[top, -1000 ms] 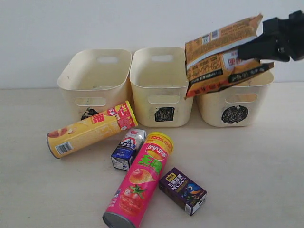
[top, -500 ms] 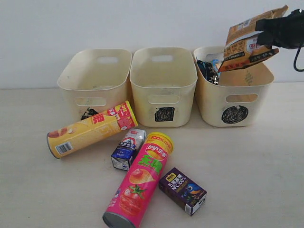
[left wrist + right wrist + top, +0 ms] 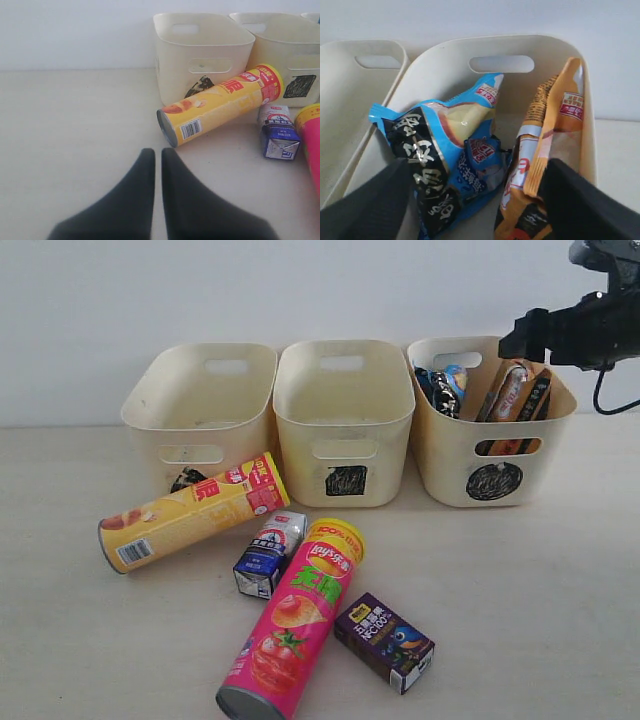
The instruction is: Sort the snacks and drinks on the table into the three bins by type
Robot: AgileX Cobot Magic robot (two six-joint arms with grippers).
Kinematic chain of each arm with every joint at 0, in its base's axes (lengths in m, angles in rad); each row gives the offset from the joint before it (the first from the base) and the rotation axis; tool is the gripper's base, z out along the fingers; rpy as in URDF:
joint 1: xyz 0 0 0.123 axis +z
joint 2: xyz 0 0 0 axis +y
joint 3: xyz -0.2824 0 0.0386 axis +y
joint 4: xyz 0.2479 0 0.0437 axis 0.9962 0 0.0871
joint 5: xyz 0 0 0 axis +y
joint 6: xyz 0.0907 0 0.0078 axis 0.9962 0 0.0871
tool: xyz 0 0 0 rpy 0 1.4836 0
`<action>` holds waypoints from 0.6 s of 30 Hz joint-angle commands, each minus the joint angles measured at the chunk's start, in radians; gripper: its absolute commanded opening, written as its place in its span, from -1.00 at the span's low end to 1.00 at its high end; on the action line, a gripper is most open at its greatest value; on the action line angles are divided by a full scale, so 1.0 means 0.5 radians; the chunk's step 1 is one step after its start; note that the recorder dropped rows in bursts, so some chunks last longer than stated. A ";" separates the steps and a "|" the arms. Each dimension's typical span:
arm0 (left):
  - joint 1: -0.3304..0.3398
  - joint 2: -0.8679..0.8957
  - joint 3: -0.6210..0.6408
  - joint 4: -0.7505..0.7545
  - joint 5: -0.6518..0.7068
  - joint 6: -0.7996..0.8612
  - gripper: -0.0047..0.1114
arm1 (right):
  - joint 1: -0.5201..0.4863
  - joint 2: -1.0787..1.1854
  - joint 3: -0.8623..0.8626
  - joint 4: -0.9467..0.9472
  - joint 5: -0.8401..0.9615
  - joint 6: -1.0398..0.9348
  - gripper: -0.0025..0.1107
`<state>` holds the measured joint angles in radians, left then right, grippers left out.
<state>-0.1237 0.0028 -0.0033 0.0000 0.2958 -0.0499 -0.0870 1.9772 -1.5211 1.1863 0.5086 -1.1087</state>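
The orange bag (image 3: 513,393) stands on edge inside the right-hand bin (image 3: 452,455), the one marked with a circle, next to the blue-black bag (image 3: 438,390). My right gripper (image 3: 524,337) hovers open just above that bin; its wrist view shows the orange bag (image 3: 545,150) and the blue-black bag (image 3: 435,165) below the spread fingers (image 3: 580,205). On the table (image 3: 540,600) lie the yellow can (image 3: 190,512), the pink can (image 3: 295,625), the blue and white carton (image 3: 268,553) and the purple carton (image 3: 385,640). My left gripper (image 3: 158,152) is shut and empty, short of the yellow can (image 3: 220,102).
The middle bin (image 3: 345,370), marked with a square, and the left bin (image 3: 200,390) hold nothing I can see. The yellow can leans against the left bin's front and partly covers its mark. The pink can lies between the two cartons.
The orange bag hung from my right gripper over the bins; it has dropped into the right bin, and the gripper has opened and moved lower over that bin.
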 commanded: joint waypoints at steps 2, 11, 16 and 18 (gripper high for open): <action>0.006 -0.006 0.007 0.000 0.002 -0.016 -0.85 | -0.002 -0.127 -0.011 -0.378 0.059 0.248 -0.33; 0.006 -0.006 0.007 0.000 0.002 -0.016 -0.85 | -0.002 -0.480 -0.011 -1.918 0.364 1.364 -0.96; 0.006 -0.006 0.007 0.000 0.002 -0.016 -0.85 | -0.009 -0.719 -0.011 -2.147 0.718 1.584 -0.96; 0.006 -0.006 0.007 0.000 0.002 -0.016 -0.85 | -0.030 -0.798 0.013 -2.132 0.846 1.630 -0.96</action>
<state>-0.1237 0.0028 -0.0033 0.0000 0.2958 -0.0499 -0.0889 1.6376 -1.5211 0.1442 0.8385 -0.3377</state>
